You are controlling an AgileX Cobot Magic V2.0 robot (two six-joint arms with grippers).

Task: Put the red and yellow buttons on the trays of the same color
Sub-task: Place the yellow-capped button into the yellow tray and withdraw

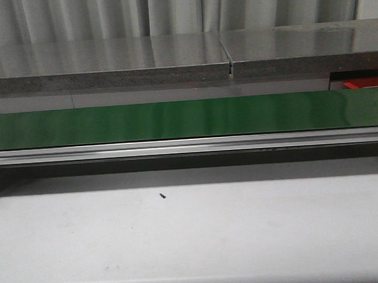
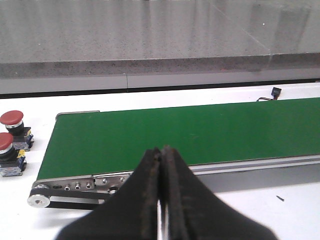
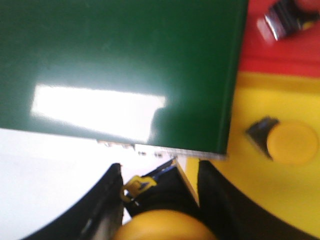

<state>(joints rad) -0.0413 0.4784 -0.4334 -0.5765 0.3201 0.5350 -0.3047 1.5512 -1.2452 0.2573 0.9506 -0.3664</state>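
Note:
In the right wrist view my right gripper (image 3: 160,170) is shut on a yellow button (image 3: 165,226), its black body between the fingers, beside the end of the green belt (image 3: 115,65). A second yellow button (image 3: 291,142) lies on the yellow tray (image 3: 260,200). The red tray (image 3: 285,57) beyond it holds a button (image 3: 280,22), partly cut off by the frame edge. In the left wrist view my left gripper (image 2: 162,150) is shut and empty, near the other end of the belt. Two red buttons (image 2: 11,120) (image 2: 5,145) stand on the white table there. Neither gripper shows in the front view.
The green conveyor belt (image 1: 175,119) spans the front view on an aluminium frame (image 1: 176,147). A grey stone ledge (image 1: 107,63) runs behind it. A sliver of the red tray (image 1: 365,81) shows at the far right. A small dark speck (image 1: 162,196) lies on the white table (image 1: 195,237).

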